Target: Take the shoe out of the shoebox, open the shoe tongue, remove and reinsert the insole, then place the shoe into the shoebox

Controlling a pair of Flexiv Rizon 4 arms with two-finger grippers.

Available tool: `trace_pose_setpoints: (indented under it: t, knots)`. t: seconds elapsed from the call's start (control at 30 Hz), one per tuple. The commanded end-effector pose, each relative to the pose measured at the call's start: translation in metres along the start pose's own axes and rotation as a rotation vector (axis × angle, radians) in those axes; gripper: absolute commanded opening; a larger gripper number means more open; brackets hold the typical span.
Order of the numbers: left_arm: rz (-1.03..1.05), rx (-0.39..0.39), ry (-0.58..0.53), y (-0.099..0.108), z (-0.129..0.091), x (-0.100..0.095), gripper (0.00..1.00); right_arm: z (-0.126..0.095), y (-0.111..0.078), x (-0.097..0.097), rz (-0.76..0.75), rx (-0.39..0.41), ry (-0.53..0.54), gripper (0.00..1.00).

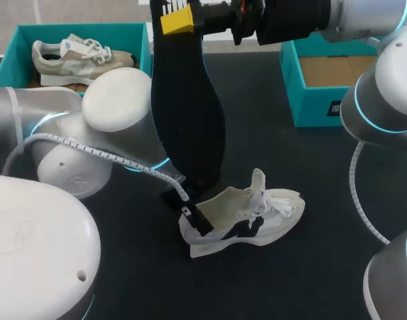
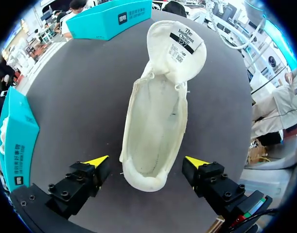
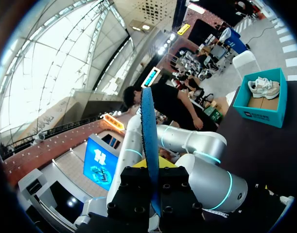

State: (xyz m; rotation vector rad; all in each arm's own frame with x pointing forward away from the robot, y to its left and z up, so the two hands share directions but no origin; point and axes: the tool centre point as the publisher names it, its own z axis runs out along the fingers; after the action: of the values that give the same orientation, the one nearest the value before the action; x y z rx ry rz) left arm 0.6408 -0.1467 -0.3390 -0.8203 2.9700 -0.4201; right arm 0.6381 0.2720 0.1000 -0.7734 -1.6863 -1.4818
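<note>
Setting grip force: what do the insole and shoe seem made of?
Insole: matte black and thin, probably foam with a fabric facing; it hangs nearly straight from the right gripper. Shoe: cream, matte textile upper with a soft-looking fabric lining; the exact fibre is unclear.

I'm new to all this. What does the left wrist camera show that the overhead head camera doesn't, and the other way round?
Only the left wrist view looks straight into the white shoe: its inside is bare, its tongue is folded back, and the left gripper stands open, one yellow tip on each side of the heel, not touching it. Of these two views, only the head view shows the right gripper holding the black insole upright above the table. Both show the shoe on the dark table and two teal shoeboxes.
</note>
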Motion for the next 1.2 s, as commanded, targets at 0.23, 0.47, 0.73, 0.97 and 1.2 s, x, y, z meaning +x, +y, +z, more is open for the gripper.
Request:
trace_pose_setpoints:
  t: [0.23,0.47,0.73,0.97,1.2]
  knots:
    - [0.043,0.009,0.003,-0.011,-0.009,-0.019,1.0,0.003,0.0,0.001,0.002,0.0,-0.005,0.0]
    - [0.075,0.003,0.01,-0.029,-0.007,-0.03,1.0,0.003,0.0,0.001,0.002,0.0,-0.005,0.0]
    - [0.091,-0.016,0.021,-0.042,0.012,-0.03,1.0,0.003,0.0,0.001,0.002,0.0,-0.005,0.0]
    - [0.098,-0.019,0.047,-0.052,0.03,-0.026,1.0,0.003,0.0,0.001,0.002,0.0,-0.005,0.0]
    - [0.09,-0.002,0.058,-0.056,0.04,-0.026,1.0,0.003,0.0,0.001,0.002,0.0,-0.005,0.0]
